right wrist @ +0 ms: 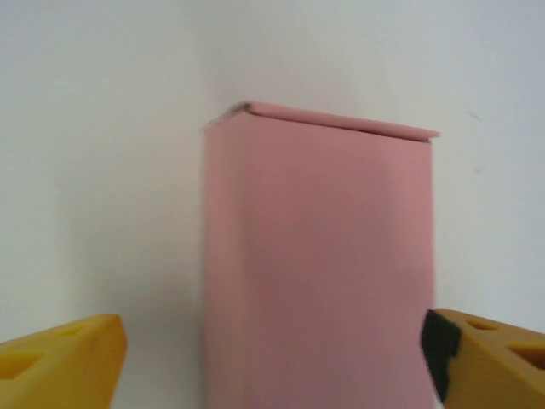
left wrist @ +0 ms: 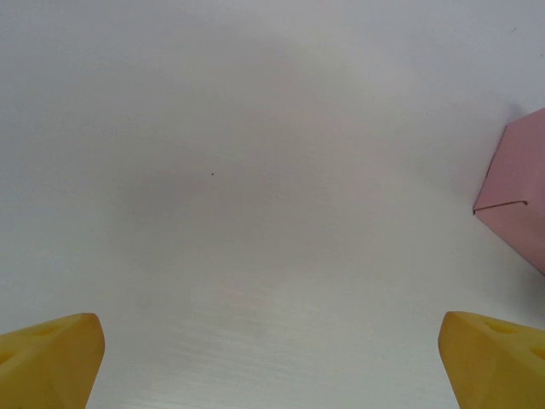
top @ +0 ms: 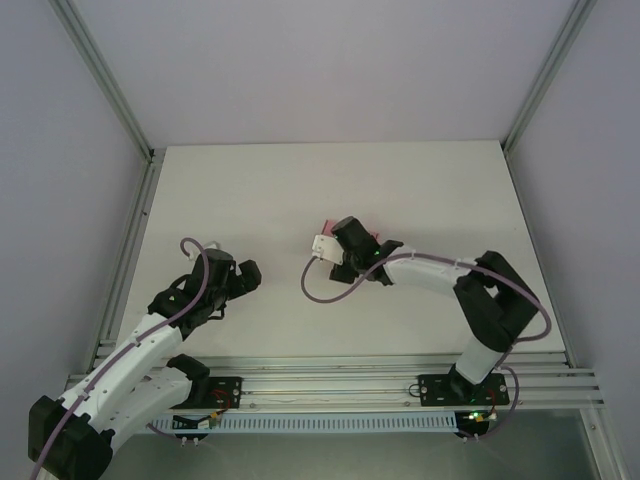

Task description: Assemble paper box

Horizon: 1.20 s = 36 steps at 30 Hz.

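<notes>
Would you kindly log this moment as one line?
left gripper: open, above white table | right gripper: open, astride pink thin-card box | box: folded up, on table

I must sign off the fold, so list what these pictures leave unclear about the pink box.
Top view: the right gripper covers most of the paper box.
Left wrist view: the frame's right edge cuts the box; one corner shows.
Right wrist view: the box is blurred, its base cut by the lower edge; flap seams unreadable.
</notes>
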Motion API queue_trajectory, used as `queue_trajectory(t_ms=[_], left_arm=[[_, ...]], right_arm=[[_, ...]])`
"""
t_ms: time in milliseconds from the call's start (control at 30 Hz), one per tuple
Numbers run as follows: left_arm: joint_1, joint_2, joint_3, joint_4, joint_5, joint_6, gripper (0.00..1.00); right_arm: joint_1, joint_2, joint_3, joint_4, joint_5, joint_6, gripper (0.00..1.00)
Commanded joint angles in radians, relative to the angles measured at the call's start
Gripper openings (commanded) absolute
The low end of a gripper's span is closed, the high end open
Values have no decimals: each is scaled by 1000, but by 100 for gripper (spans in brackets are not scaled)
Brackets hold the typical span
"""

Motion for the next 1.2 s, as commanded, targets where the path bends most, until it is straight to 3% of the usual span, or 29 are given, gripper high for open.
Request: queue_trajectory(t_ms=[0, 67, 167, 300, 433, 533, 633, 733, 867, 967, 1033, 1067, 1133, 1167], left_arm=[[6, -3, 40, -19, -19, 33, 100], [8, 15, 60, -19, -36, 37, 100], [19, 63, 95, 5, -68, 64, 100], [83, 160, 133, 74, -142, 154, 100], [217, 235, 115, 256, -178, 252, 100], [293, 284, 20, 530, -216, 369, 100], [358, 338, -61, 752, -174, 433, 100], [368, 407, -144, 982, -213, 487, 100], [370, 492, -250, 1262, -153, 533, 100], [376, 604, -314, 1505, -164, 549, 100], [379, 694, -342, 1669, -107, 581, 100], [378, 698, -342, 1646, -22, 601, 100], [378, 784, -304, 1680, -7, 618, 100], [378, 788, -273, 1632, -30, 610, 100]], right_arm=[[5, -128, -7, -99, -247, 107, 100], [4, -199, -27, -92, -309, 166, 100], [-42, -296, -52, -63, -309, 324, 100], [-269, -376, -78, -82, -303, 694, 100], [-536, -400, -174, -33, -260, 885, 100], [-671, -388, -247, 33, -211, 953, 100], [-693, -384, -379, 261, -91, 883, 100], [-694, -384, -546, 590, -75, 828, 100], [-694, -356, -712, 1021, -73, 809, 100], [-693, -275, -726, 1131, -53, 793, 100], [-695, -197, -737, 1235, -73, 792, 100], [-694, -140, -733, 1274, -81, 789, 100], [-687, -47, -706, 1353, -54, 770, 100], [-687, -104, -665, 1171, -75, 784, 100]])
